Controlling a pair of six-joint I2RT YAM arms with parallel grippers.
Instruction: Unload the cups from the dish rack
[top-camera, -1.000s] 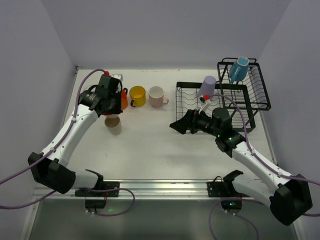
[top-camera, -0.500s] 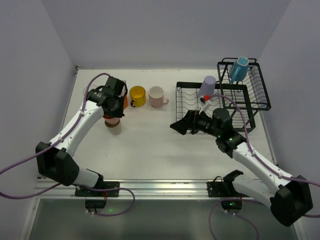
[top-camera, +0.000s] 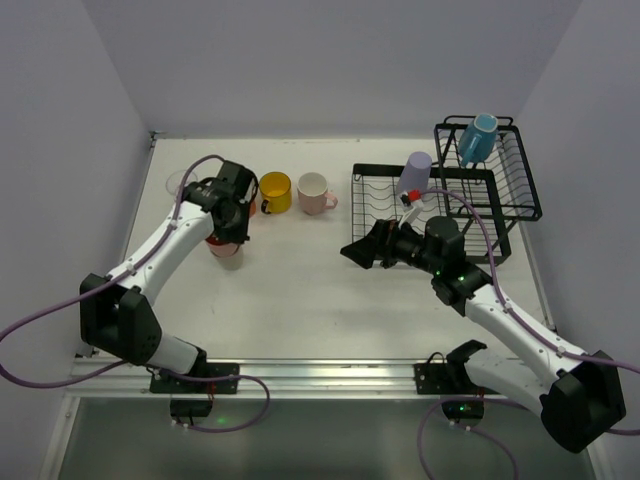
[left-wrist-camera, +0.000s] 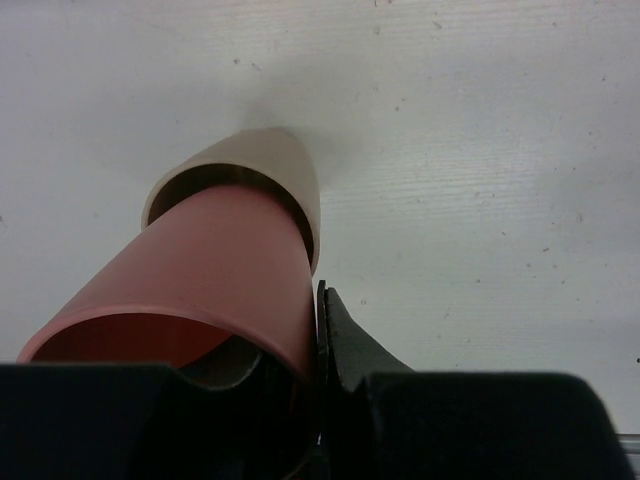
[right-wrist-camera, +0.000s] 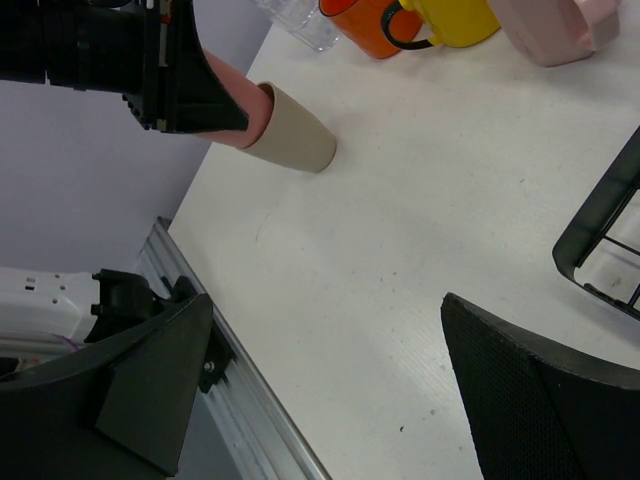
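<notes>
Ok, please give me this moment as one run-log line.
left gripper: shut on salmon-pink tumbler, nested in beige tumbler | right gripper: open, empty, near dish rack | in rack: lavender tumbler, blue mug

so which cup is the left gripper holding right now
The salmon-pink tumbler: the left gripper pinches its rim, with its base nested in the beige cup on the table. No gripper touches any other cup.

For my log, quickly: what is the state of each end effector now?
Left end effector: closed on the salmon-pink tapered tumbler.
Right end effector: open, holding nothing.
</notes>
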